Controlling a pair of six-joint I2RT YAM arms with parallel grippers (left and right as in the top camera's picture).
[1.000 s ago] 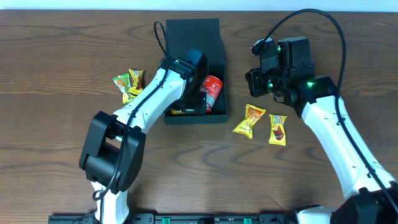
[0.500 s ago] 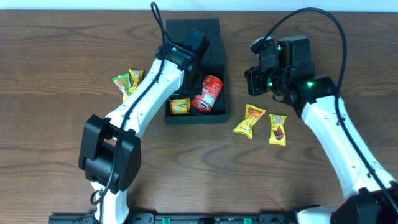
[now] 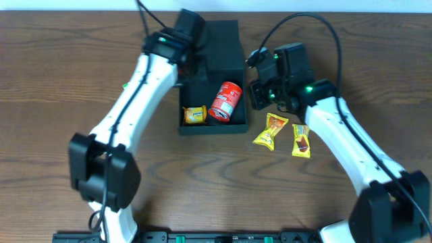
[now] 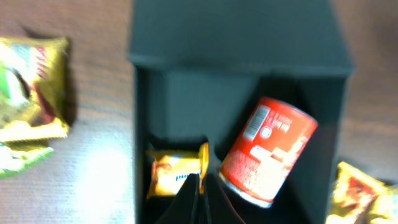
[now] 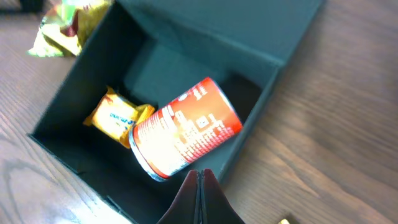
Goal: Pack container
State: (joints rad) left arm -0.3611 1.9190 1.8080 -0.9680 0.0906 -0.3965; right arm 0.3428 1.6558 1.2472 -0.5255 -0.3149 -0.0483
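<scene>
The container is a dark square box lying open at the table's middle, its flap lid folded back. Inside lie a red can and a small yellow packet. My left gripper hovers over the box's back left part. In the left wrist view its jaws are shut and empty, above the packet and the can. My right gripper hangs by the box's right wall. Its jaws are also shut and empty, just over the wall next to the can.
Two yellow snack packets lie on the wood to the right of the box. More packets lie left of it, mostly hidden under my left arm in the overhead view.
My left gripper let go of the yellow packet inside the box, lifted out toward the back left, and shut. My right arm swung left, up to the box's right wall.
</scene>
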